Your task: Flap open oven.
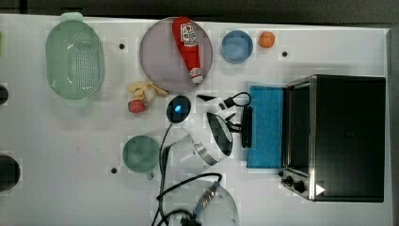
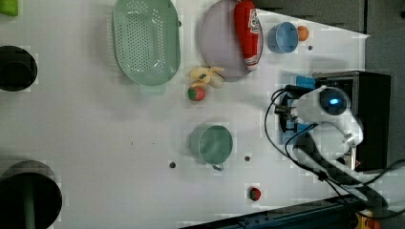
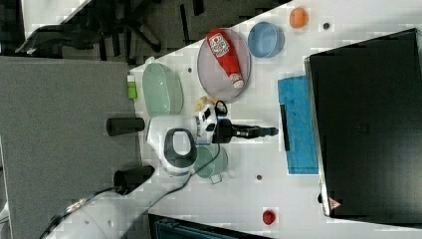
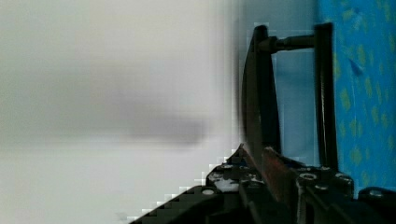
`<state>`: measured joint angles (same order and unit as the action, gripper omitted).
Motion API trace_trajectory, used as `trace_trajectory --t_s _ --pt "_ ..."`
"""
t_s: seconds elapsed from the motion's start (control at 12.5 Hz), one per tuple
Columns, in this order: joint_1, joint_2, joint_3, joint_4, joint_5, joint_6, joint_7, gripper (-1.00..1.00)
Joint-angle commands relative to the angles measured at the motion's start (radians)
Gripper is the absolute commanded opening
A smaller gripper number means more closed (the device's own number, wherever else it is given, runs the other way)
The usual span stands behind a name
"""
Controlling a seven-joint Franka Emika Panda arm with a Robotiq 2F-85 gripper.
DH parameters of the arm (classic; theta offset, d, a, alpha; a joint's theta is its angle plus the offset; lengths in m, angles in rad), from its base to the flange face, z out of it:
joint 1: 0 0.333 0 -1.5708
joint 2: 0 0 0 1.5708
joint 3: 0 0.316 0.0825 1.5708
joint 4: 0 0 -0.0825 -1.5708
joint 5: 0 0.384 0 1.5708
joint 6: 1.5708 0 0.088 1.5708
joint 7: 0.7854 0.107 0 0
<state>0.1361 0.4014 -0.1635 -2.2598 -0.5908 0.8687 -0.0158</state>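
oven: sits on the desk at the top view's right, mouth facing that view's left. You can see straight into the dark cavity, so the flap looks partly dropped.

door: blue glass tilted out over the desk in front of the oven, hinged at the oven's foot. Looks only partly flapped down to me, so the job doesn't seem done yet.

handle: dark bar along the door's free edge, the side furthest from the oven. Makes sense you'd grab there, most leverage on the hinge.

gripper: reaching in from the top view's left, right at the handle.

jaws: nearly closed, and in the wrist view the handle sits right against them. Whether you're pinching the bar or just beside it, can't tell.

other stuff: ketchup bottle on a plate, well clear of it all.
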Motion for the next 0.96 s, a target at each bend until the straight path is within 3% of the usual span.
trace_trajectory --t_s 0.08,0.24,0.4,0.64,0.96 --pt "-0.006 -0.207 -0.014 0.065 0.215 -0.019 0.094 -0.65" --pt "-0.008 -0.316 -0.022 0.102 0.406 -0.096 0.094 -0.65" --pt "-0.008 -0.416 -0.027 0.155 0.53 -0.256 0.094 -0.65" --pt "-0.008 -0.521 -0.027 0.305 0.549 -0.59 0.099 -0.65" --pt "-0.008 -0.554 -0.029 0.456 0.549 -0.828 0.136 -0.65"
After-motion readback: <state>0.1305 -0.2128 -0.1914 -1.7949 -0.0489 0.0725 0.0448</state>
